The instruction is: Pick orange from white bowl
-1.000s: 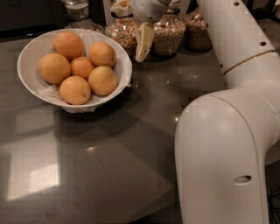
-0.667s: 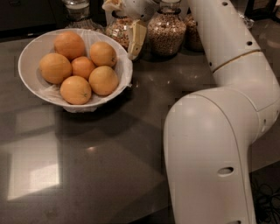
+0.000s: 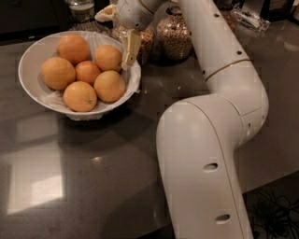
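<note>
The white bowl [image 3: 29,59] with a crinkled liner stands on the dark counter at the left. It holds five pale oranges, such as one at the right back [image 3: 108,57] and one at the front [image 3: 80,96], and a smaller, deeper-coloured one [image 3: 88,72] in the middle. My gripper [image 3: 113,42] hangs over the bowl's right back rim, just above the right back orange. It is open and empty. One cream finger [image 3: 130,46] points down beside that orange, and the other [image 3: 106,13] sticks out to the upper left.
Glass jars of grain [image 3: 175,36] stand right behind the bowl and gripper, and another jar [image 3: 81,7] is at the top edge. My large white arm [image 3: 201,158] fills the right half of the view. Cables [image 3: 275,210] lie below the counter's edge.
The arm has swung left. The gripper has moved from in front of the jars to the bowl's right back rim, closer to the oranges.
</note>
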You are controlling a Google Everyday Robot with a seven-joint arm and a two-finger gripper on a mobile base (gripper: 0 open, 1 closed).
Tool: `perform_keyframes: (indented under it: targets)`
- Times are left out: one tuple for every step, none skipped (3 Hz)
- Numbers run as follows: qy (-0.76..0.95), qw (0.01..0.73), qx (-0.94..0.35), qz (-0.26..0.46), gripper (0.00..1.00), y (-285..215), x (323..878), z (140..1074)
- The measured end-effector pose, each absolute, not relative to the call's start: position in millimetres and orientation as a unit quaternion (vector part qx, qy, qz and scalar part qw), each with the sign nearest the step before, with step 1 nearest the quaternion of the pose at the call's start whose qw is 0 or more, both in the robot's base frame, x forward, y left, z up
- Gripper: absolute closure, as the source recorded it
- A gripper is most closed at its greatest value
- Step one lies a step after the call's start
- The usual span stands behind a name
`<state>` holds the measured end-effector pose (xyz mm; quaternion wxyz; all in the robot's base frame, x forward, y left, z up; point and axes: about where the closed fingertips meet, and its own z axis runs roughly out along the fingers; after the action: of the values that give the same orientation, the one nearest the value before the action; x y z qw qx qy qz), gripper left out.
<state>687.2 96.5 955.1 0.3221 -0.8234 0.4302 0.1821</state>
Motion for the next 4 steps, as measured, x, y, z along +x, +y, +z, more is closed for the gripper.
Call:
perform_keyframes:
  targets:
    - [0.435, 0.315, -0.819, 0.202, 0.0, 102.8, 689.5, 941.6]
    - [0.439, 0.311, -0.817, 0.207, 0.19, 104.5, 692.3, 935.8]
    - [0.443, 0.31, -0.817, 0.202, 0.42, 102.0, 695.7, 935.7]
    - [0.446, 0.309, -0.816, 0.198, 0.47, 99.7, 698.1, 935.0]
